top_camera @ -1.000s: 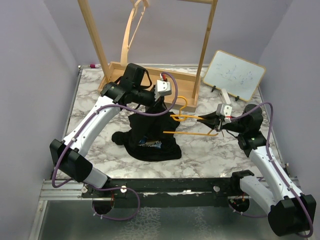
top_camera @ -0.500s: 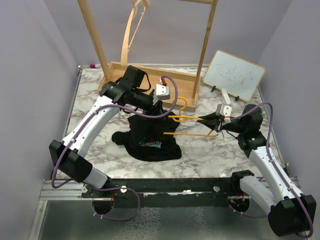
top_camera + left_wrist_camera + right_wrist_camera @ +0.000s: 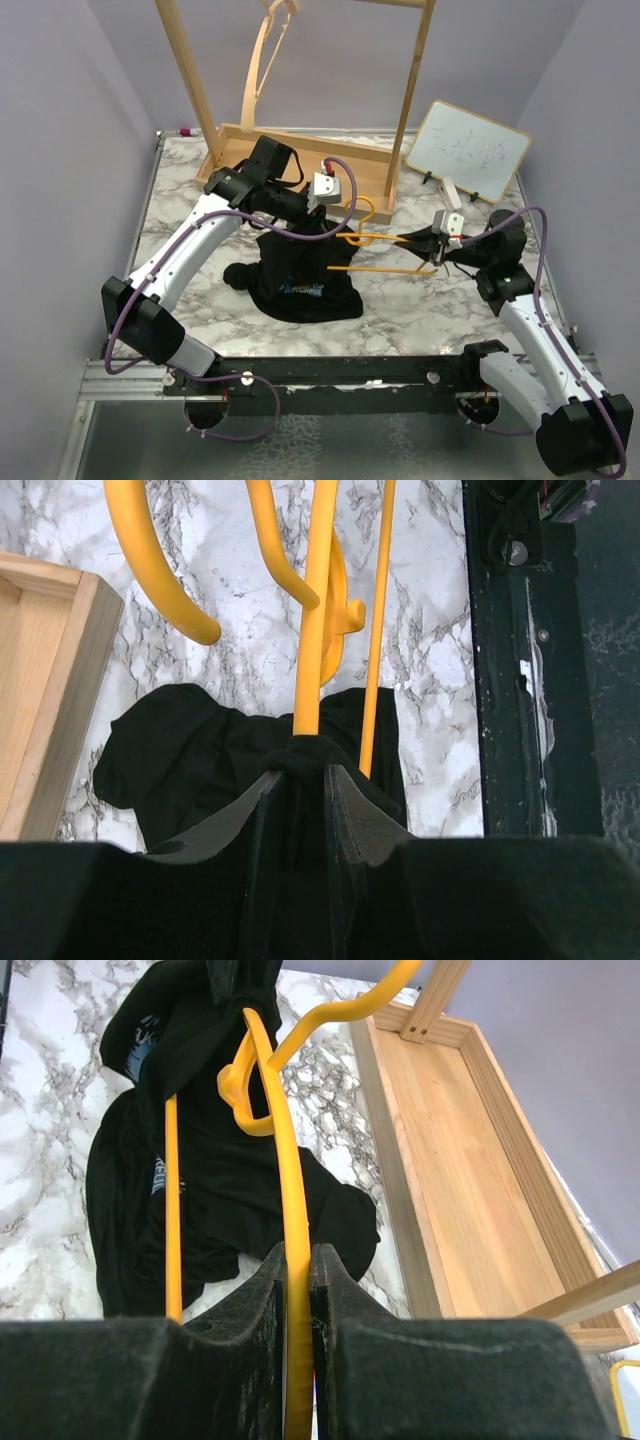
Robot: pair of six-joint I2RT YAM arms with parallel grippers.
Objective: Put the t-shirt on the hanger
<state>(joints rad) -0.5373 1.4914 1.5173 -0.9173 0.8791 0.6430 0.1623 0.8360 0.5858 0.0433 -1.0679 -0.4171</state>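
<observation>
The black t-shirt (image 3: 300, 285) lies bunched on the marble table, part of it gathered up around one arm of the yellow-orange hanger (image 3: 385, 268). The hanger is held level above the table, its hook toward the wooden rack. My right gripper (image 3: 415, 240) is shut on the hanger's upper arm (image 3: 290, 1160), which runs between its fingers (image 3: 297, 1255). My left gripper (image 3: 325, 218) stands over the shirt's raised part. In the left wrist view its jaws (image 3: 300, 775) stand a little apart with black cloth (image 3: 200, 750) loose between them, right where the hanger arm (image 3: 316, 600) enters the shirt.
A wooden rack with a tray base (image 3: 300, 145) stands at the back, a pale wooden hanger (image 3: 262, 60) hanging from it. A small whiteboard (image 3: 468, 150) leans at the back right. A black rail (image 3: 330, 370) runs along the near edge.
The left gripper's jaws have parted from their tight hold on the cloth, and its wrist has shifted slightly toward the near edge. The right arm and the hanger hold still.
</observation>
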